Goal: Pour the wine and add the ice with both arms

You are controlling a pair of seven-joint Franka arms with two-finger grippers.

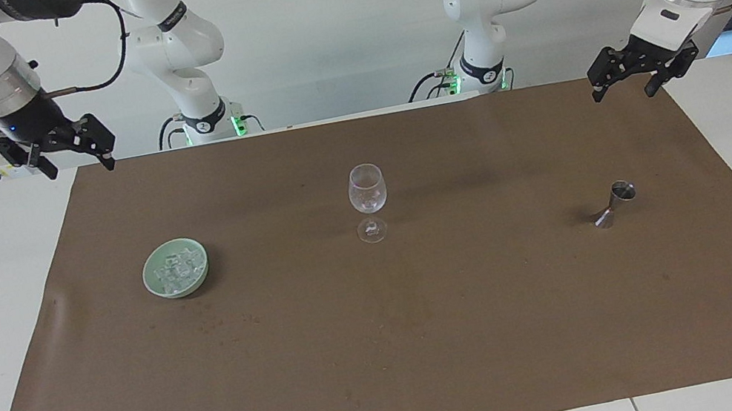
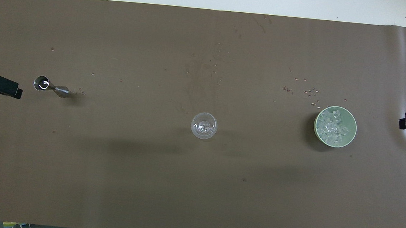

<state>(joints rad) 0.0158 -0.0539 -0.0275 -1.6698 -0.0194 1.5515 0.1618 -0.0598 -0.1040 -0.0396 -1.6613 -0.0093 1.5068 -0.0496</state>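
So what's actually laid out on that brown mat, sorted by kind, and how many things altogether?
Wine glass: 1, clear, standing mid-mat
Metal jigger: 1, toward the left arm's end
Pale green bowl: 1, toward the right arm's end
Heap of ice: 1, in the bowl; cubes too jumbled to count
Total: 4

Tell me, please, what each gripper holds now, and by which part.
Nothing is held. The left gripper and right gripper hang open and empty above the table's ends.
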